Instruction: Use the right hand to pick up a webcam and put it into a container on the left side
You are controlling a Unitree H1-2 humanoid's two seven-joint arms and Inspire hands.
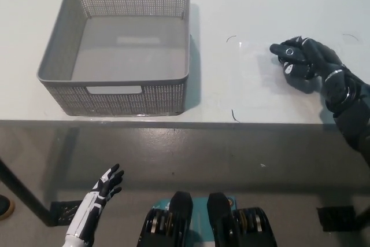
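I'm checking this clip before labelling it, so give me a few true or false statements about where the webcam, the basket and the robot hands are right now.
1. The webcam is in the black right robot hand. True.
2. The grey basket already holds the webcam. False: nothing lies in it.
3. The basket sits on the white table, left of the right robot hand. True.
4. The white left robot hand is gripping the basket. False: it hangs below the table edge, open.
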